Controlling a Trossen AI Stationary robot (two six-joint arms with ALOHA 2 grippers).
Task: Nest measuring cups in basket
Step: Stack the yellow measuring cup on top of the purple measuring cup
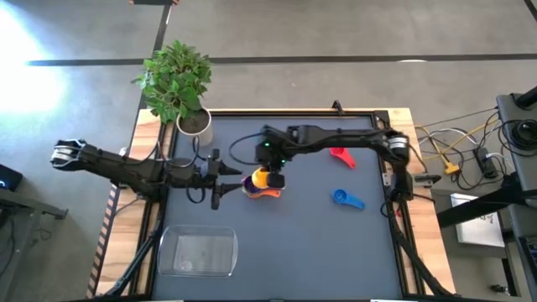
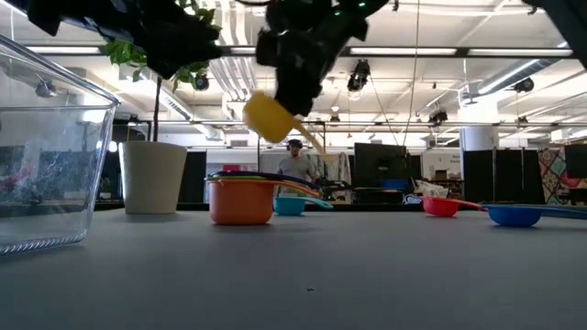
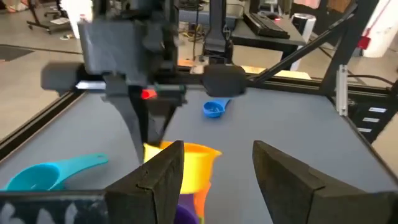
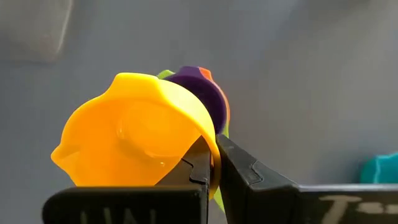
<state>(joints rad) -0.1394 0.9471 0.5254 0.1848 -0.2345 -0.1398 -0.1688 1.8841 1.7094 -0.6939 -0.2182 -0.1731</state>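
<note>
My right gripper is shut on the yellow measuring cup, which hangs tilted above a nested stack with the orange cup outermost and the purple cup inside it. A green edge shows in the stack too. My left gripper is open and level, just left of the stack, touching nothing. The light blue cup lies on the table near the stack. The red cup and dark blue cup rest farther right. The clear basket stands near the front-left. My right gripper pinches the yellow cup's wall at the rim, one finger on each side of it, coming from above and pointing down. The cup is lifted clear and tilted, its handle slanting down toward the stack.
A white plant pot with a leafy plant stands at the table's far-left corner. The two grippers are close together over the table's middle. Bare grey tabletop lies between the stack and the basket.
</note>
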